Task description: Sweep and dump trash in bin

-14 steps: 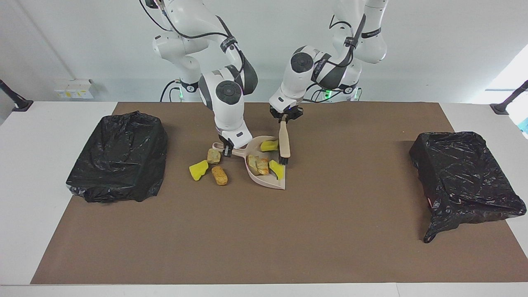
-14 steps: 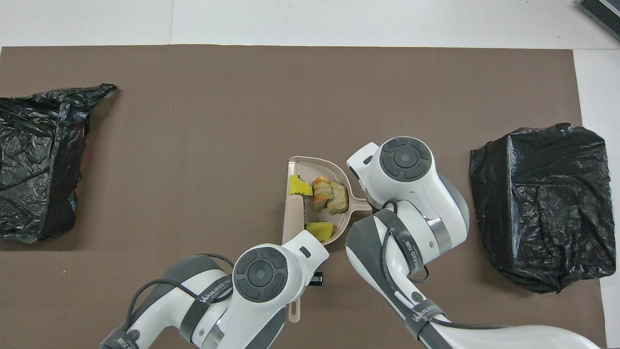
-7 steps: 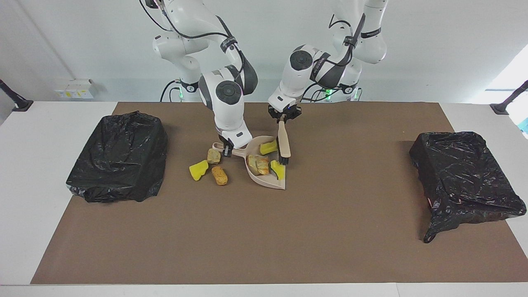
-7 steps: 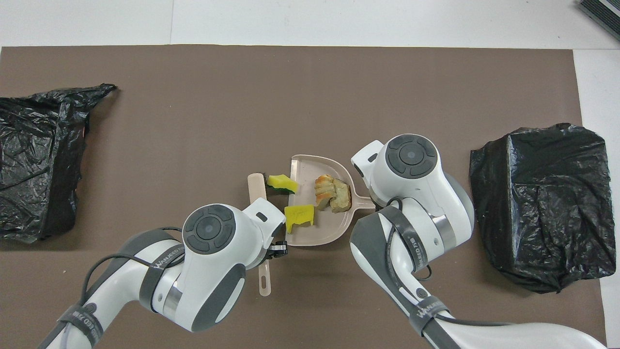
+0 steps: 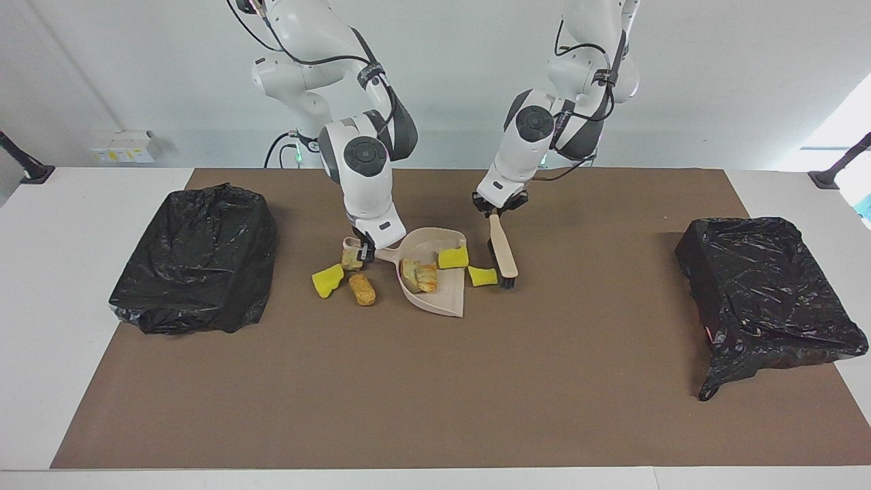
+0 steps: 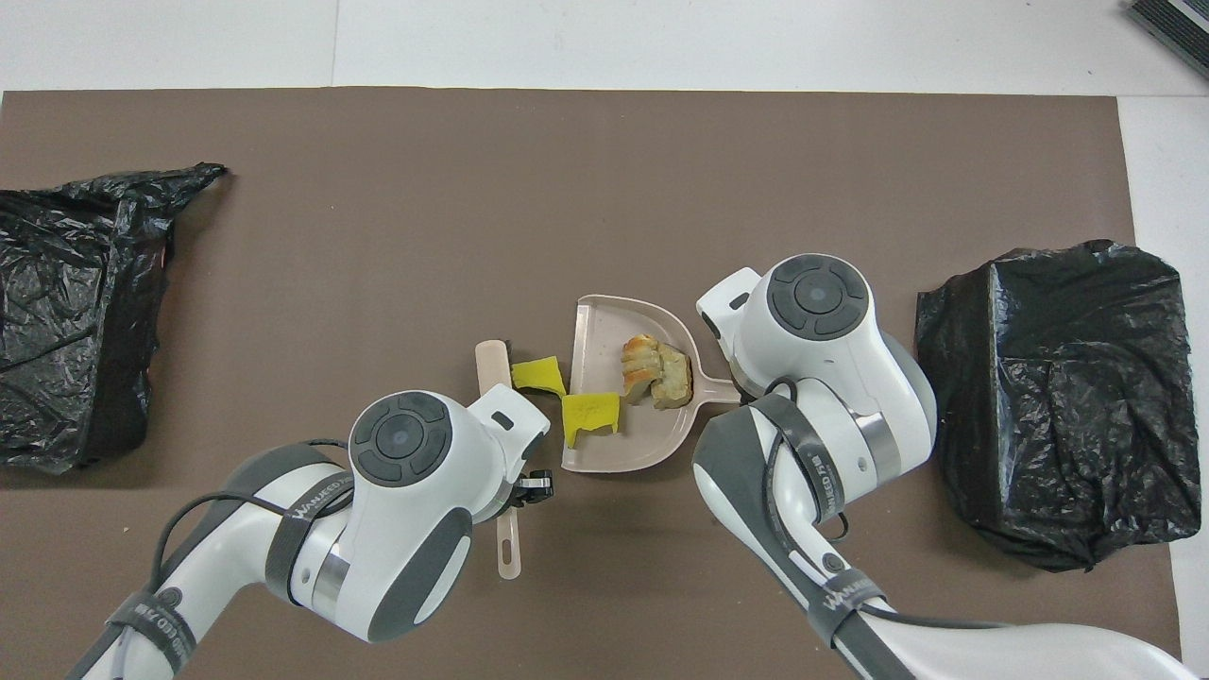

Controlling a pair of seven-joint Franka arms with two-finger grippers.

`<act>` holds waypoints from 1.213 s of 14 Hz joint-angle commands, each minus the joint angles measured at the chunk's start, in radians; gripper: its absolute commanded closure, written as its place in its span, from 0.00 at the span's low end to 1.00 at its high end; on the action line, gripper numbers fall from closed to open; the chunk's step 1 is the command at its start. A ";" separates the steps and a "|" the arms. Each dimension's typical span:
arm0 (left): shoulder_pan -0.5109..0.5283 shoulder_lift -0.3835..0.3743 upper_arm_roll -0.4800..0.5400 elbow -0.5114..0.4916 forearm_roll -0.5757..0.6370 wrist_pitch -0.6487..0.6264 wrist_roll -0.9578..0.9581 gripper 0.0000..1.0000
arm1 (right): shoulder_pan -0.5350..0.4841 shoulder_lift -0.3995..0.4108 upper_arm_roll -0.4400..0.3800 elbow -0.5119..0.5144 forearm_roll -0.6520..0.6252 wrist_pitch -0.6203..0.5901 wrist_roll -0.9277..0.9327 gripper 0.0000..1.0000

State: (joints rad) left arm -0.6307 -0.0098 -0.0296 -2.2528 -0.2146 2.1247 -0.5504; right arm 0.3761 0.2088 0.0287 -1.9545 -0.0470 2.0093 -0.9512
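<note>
My right gripper (image 5: pixel 364 250) is shut on the handle of the beige dustpan (image 5: pixel 435 299), whose mouth faces the left arm's end. Two tan lumps of trash (image 5: pixel 419 275) (image 6: pixel 656 368) lie in the pan, and a yellow sponge piece (image 5: pixel 452 257) (image 6: pixel 590 416) sits at its lip. Another yellow piece (image 5: pixel 483 275) (image 6: pixel 538 375) lies on the mat beside the pan's mouth, against the black bristles of the brush (image 5: pixel 504 250). My left gripper (image 5: pixel 497 209) is shut on the brush's handle. A yellow piece (image 5: pixel 328 280) and two tan lumps (image 5: pixel 362 289) (image 5: pixel 352 258) lie on the mat beside the pan's handle.
Two bins lined with black bags stand on the brown mat, one (image 5: pixel 194 258) (image 6: pixel 1048 397) at the right arm's end and one (image 5: pixel 762 286) (image 6: pixel 66 312) at the left arm's end. In the overhead view both arms hide their own grippers.
The left arm has swung the brush out of the dustpan toward its own end of the table. One yellow piece came out onto the mat. The pan shifted slightly.
</note>
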 commanded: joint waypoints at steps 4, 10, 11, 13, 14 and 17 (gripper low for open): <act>-0.134 -0.006 -0.003 0.021 -0.002 0.043 0.000 1.00 | 0.007 -0.017 0.011 -0.026 0.006 0.028 0.049 1.00; -0.193 0.005 0.004 0.076 -0.002 0.028 -0.031 1.00 | 0.010 -0.011 0.011 -0.023 0.006 0.029 0.052 1.00; -0.172 -0.002 0.010 0.079 0.006 0.017 -0.028 1.00 | 0.004 -0.009 0.011 -0.018 0.006 0.025 0.049 1.00; -0.132 -0.007 0.010 0.107 0.011 -0.040 -0.031 1.00 | -0.012 -0.015 0.010 -0.015 0.006 0.016 0.037 1.00; -0.130 -0.004 0.010 0.119 0.011 -0.076 -0.045 1.00 | -0.026 -0.023 0.010 -0.015 0.006 0.013 0.023 1.00; -0.127 -0.018 0.014 0.107 0.017 -0.161 -0.205 1.00 | -0.094 -0.077 0.011 -0.014 0.006 -0.035 -0.004 1.00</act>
State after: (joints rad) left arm -0.7628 -0.0134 -0.0102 -2.1489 -0.2156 2.0177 -0.6563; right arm 0.3392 0.1935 0.0292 -1.9542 -0.0471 2.0043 -0.9229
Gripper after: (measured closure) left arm 0.736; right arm 0.683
